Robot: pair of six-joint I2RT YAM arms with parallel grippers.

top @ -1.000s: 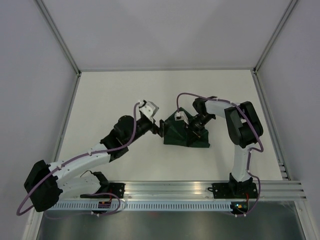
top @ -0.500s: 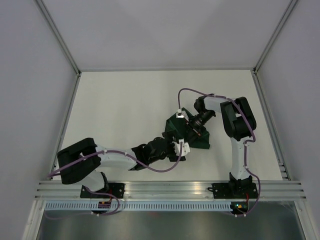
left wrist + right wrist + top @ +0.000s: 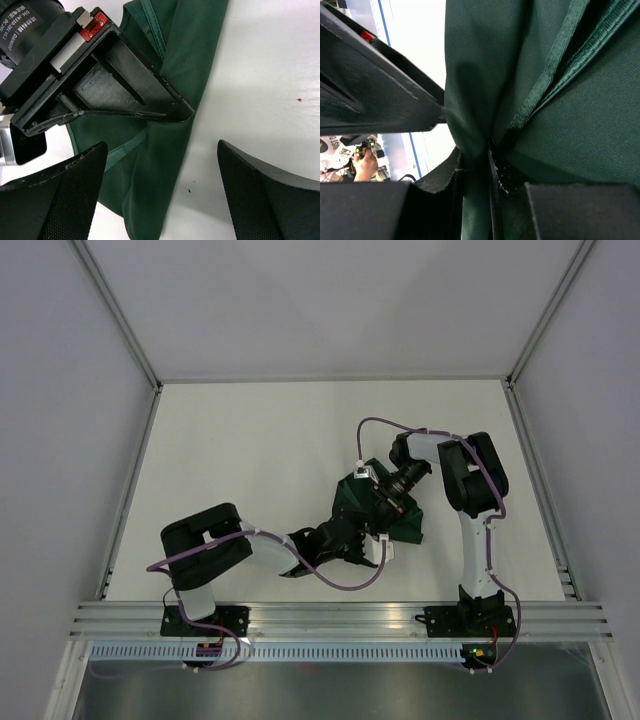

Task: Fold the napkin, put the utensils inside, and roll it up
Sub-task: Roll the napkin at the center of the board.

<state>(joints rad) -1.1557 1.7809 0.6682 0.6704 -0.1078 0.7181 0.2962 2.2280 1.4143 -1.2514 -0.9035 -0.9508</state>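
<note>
The dark green, faintly shiny woven napkin sits bunched in hemmed folds at mid-depth on the matte white counter, which is enclosed by plain pale grey walls. The right tool is nearly closed, pinching a gathered fold. The left tool stands wide open and empty, straddling the napkin's edge.

On counter, napkin lies right of centre; right hand on its near-middle part, fabric between fingers; left hand at its near-left edge, just beside.
</note>
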